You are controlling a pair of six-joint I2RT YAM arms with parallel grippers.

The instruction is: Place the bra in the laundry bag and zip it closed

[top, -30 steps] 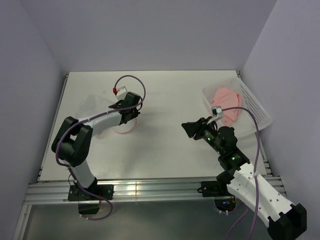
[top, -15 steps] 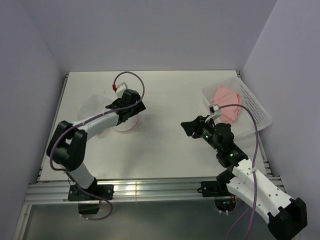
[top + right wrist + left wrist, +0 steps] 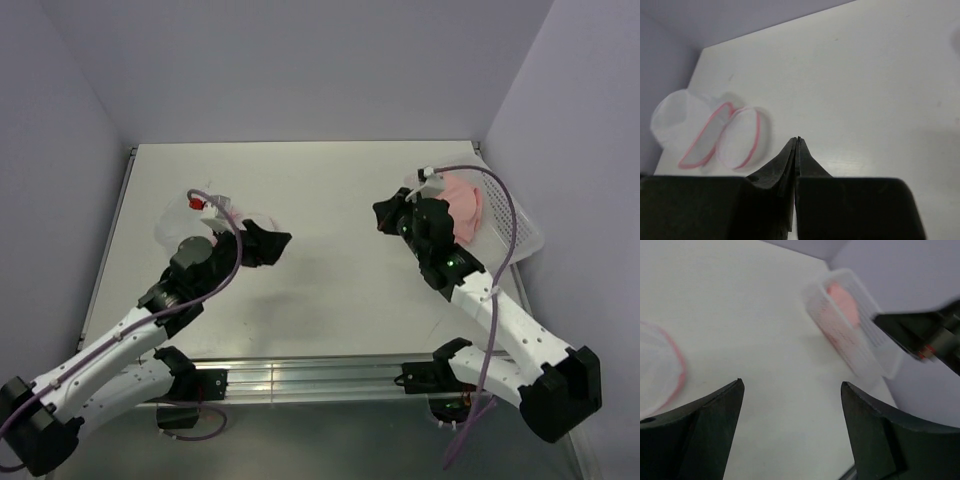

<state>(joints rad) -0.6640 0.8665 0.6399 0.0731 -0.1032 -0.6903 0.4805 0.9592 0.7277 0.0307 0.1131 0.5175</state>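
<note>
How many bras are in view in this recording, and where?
1. The bra lies bunched inside the white basket at the far right of the table. Another piece could be hidden beneath it; the pictures cannot settle that.

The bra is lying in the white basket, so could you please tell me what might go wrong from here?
1. The right claw is shut and faces away from the bra; unless it turns and opens, it may only shove the fabric or the basket.
2. The laundry bag lies unheld, with the left claw open and clear of it, so it could slide or fold during stuffing.
</note>
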